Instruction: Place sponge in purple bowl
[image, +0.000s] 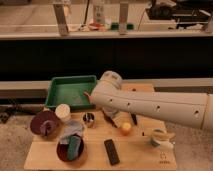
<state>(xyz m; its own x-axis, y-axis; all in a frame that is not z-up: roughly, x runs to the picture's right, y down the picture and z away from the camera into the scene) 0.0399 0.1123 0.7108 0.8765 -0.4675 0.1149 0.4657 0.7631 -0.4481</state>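
The purple bowl (44, 123) stands at the left of the wooden table (140, 157). A green sponge (74, 146) lies in a dark red bowl (61, 152) at the front left, just right of and nearer than the purple bowl. My white arm reaches in from the right across the table's middle. My gripper (121, 120) hangs below the arm near the table's centre, to the right of both bowls and well apart from the sponge. It holds nothing that I can see.
A green tray (70, 92) sits at the back left. A white cup (62, 111), a small metal cup (89, 119), a crumpled bluish cloth (73, 130), an orange fruit (125, 128), a black remote (112, 151) and a pale mug (160, 138) stand on the table.
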